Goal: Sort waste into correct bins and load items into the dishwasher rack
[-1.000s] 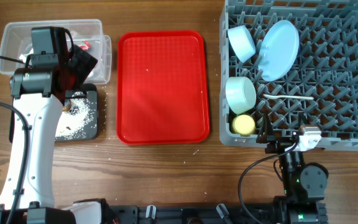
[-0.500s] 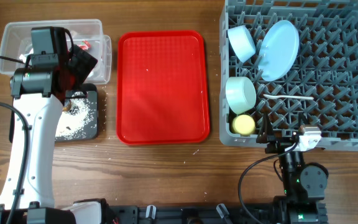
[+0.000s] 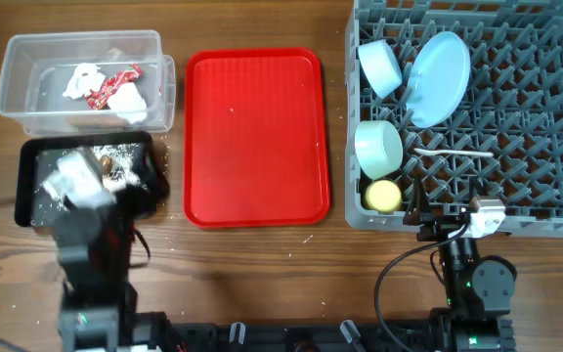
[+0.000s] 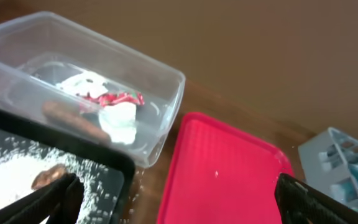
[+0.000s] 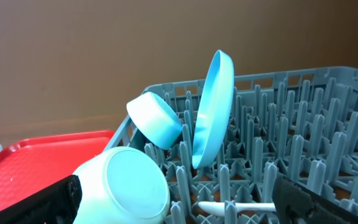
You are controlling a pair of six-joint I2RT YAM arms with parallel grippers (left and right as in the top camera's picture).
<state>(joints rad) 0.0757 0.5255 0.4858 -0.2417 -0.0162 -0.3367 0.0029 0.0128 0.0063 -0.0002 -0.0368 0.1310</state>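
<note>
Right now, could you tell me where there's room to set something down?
The red serving tray, between the clear tub and the dishwasher rack, is bare; so is the rack's right side. Its left side is crowded around the blue plate.

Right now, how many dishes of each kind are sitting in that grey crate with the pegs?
Plates: 1, the pale blue plate
Bowls: 2, the light blue bowl and the pale green bowl
Cups: 1, the yellow cup
Spoons: 1, the white spoon
Total: 5, all in the grey rack
</note>
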